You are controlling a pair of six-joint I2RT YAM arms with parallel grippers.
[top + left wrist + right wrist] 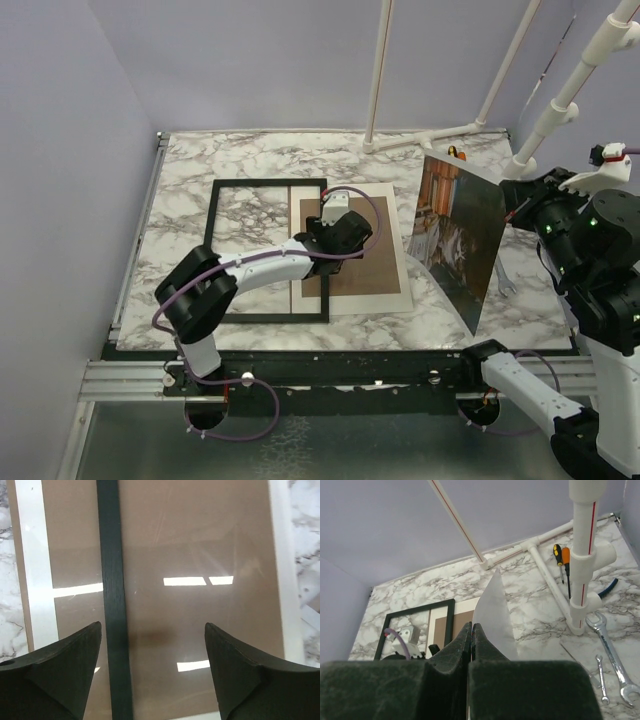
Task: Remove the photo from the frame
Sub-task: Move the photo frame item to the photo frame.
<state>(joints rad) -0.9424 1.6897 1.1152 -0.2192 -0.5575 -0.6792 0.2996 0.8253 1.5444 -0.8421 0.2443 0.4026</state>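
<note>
Firstly, right gripper [471,630]: fingers pressed together, pinching one edge of the photo [460,235]. The photo stands upright at the right side of the counter [200,160], apart from the frame [114,605].

Left gripper [152,640]: spread, holding nothing, hovering over the frame's right bar where it overlaps the brown backing board [355,265] and white mat [375,304].

Beyond the photo: white pipe stand [582,555], two screwdrivers [557,554], two wrenches [612,662].

Bare marble shows left of the frame and along the far edge.

Count: one photo, one frame, one board.
</note>
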